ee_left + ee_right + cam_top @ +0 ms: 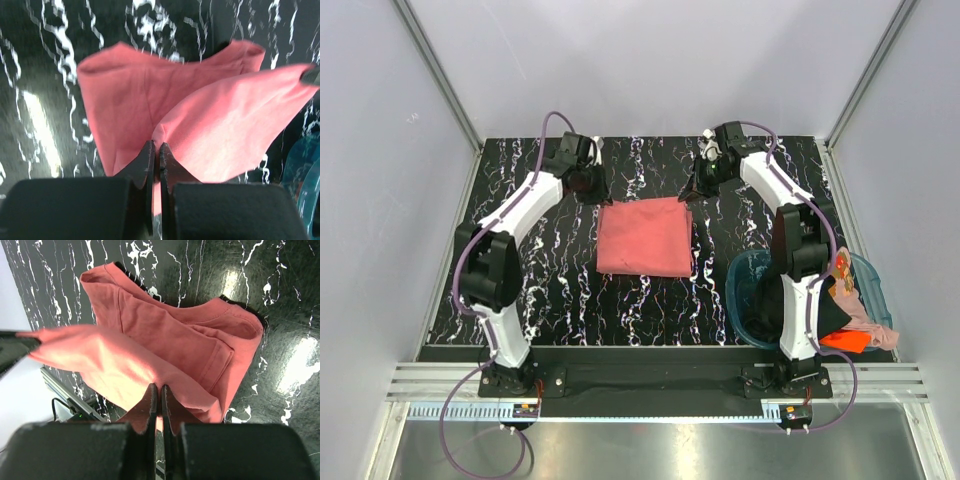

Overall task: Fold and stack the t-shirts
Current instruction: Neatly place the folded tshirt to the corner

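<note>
On the black marbled bench [550, 300], both end effectors, left [156, 150] and right [156, 392], pinch the salmon-red t-shirt's [645, 236] far edge, the shirt stretching toward the near edge.

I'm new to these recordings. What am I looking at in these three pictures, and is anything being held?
Two robot arms stand at the near edge of a black marbled table. The overhead view is from a fixed camera above and behind them; the other two pictures come from cameras on each wrist. A salmon-red t-shirt lies partly folded mid-table. The left claw and the right claw are each pinched shut on the shirt's fabric at its far edge. On the right, a teal basket holds more clothes, black, orange and pale pink.
</note>
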You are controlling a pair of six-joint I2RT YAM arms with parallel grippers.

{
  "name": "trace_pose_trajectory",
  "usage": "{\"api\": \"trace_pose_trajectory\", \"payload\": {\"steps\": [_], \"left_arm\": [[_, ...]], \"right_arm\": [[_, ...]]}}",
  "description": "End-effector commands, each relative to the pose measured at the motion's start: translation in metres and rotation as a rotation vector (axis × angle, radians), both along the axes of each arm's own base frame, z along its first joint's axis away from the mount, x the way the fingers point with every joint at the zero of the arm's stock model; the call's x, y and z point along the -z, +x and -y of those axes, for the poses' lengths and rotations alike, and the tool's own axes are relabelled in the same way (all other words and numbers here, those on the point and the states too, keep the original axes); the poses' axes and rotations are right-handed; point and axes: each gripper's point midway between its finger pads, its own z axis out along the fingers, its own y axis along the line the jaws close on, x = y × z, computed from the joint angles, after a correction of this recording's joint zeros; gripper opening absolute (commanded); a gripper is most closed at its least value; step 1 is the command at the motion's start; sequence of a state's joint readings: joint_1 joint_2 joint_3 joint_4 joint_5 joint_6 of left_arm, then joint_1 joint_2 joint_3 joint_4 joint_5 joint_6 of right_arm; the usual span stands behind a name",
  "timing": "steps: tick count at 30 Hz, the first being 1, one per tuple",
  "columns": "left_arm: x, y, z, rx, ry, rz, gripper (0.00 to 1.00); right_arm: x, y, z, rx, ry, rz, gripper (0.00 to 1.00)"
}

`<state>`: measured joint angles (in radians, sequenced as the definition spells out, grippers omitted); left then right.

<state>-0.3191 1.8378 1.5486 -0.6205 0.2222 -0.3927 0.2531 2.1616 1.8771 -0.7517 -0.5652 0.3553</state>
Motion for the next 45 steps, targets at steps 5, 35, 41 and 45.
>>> {"api": "trace_pose_trajectory", "payload": {"steps": [5,35,41,45], "left_arm": [[0.017,0.053,-0.004,0.001,0.062,0.027,0.02],[0.063,0.058,0.013,-0.013,-0.186,-0.053,0.20],[0.108,0.067,-0.022,-0.039,-0.065,-0.086,0.16],[0.063,0.041,-0.018,-0.002,-0.044,-0.035,0.23]], "right_arm": [[0.014,0.015,0.000,0.013,-0.035,0.001,0.00],[0.049,0.029,-0.020,0.058,0.059,-0.046,0.01],[0.079,0.037,0.027,0.058,-0.021,-0.027,0.01],[0.047,0.018,0.023,-0.044,-0.168,0.021,0.03]]}}
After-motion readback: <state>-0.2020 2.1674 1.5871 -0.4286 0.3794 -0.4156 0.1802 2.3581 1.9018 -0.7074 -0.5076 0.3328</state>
